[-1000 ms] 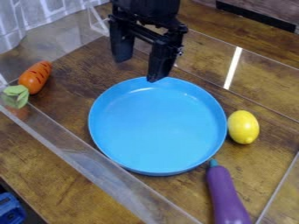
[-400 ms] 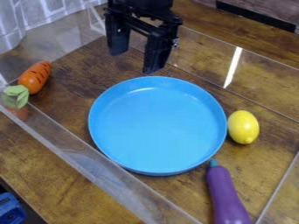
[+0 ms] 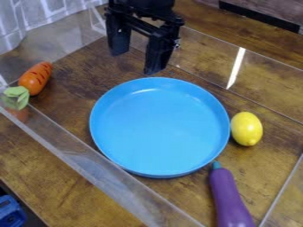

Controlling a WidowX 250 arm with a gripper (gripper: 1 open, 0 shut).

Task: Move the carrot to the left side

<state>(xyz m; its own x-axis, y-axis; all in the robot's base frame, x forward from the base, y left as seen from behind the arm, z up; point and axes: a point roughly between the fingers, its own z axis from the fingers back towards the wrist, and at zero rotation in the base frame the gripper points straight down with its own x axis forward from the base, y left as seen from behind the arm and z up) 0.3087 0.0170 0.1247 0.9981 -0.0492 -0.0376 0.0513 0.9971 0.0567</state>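
The carrot (image 3: 37, 77) is a small stubby orange-red toy with dark grooves, lying at the far left of the wooden table with a green leafy top. My gripper (image 3: 138, 53) hangs above the table at the back, just past the far rim of the blue plate (image 3: 160, 125). Its two dark fingers (image 3: 119, 37) stand apart with nothing between them. The carrot is well to the left of the gripper and apart from it.
A yellow lemon (image 3: 246, 129) lies right of the plate. A purple eggplant (image 3: 229, 199) lies at the front right. Clear plastic walls (image 3: 83, 160) run along the left and front of the table.
The gripper rose and shifted slightly back and left over the first half second, then held still. The carrot and other things did not move.
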